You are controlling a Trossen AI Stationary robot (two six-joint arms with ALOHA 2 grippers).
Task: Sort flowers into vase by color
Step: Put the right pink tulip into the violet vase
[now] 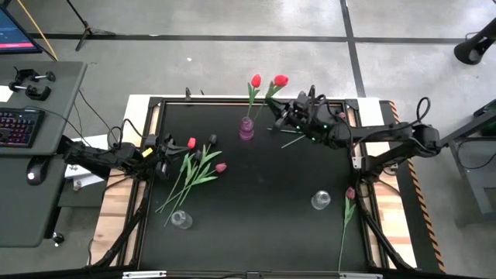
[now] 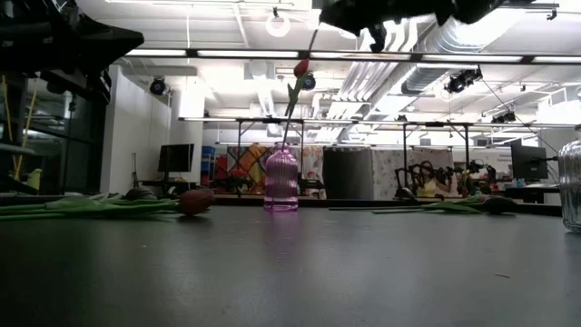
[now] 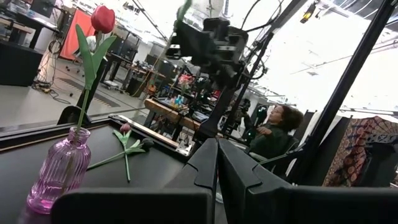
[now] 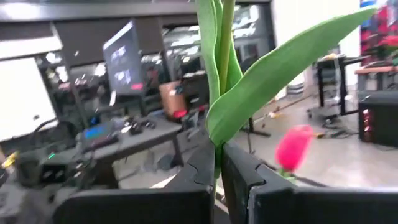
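Note:
A purple ribbed vase (image 1: 246, 129) (image 2: 281, 178) (image 3: 59, 169) stands near the table's far edge with one red tulip (image 1: 256, 80) (image 3: 102, 18) upright in it. My right gripper (image 1: 277, 115) (image 4: 217, 163) hovers just right of the vase, shut on a second red tulip (image 1: 280, 80). My left gripper (image 1: 172, 149) (image 3: 217, 163) is shut and holds nothing, low beside the pile of loose tulips (image 1: 194, 167) lying flat at the table's left. One pink tulip (image 1: 349, 193) lies at the right edge. My right gripper pinches the red tulip's green stem (image 4: 217, 140) between its two fingers, where a long leaf (image 4: 280, 59) branches off. The fingers lie across the stem. The tulip is lifted clear of the table, and its head (image 1: 280, 80) points toward the far edge, beside the vase.
Two clear glass vases stand on the near half: one at the left (image 1: 180, 220), one at the right (image 1: 321, 201) (image 2: 572, 182). More stems (image 1: 293, 140) (image 3: 127, 149) lie under my right arm. A seated person (image 3: 277, 127) shows beyond the table.

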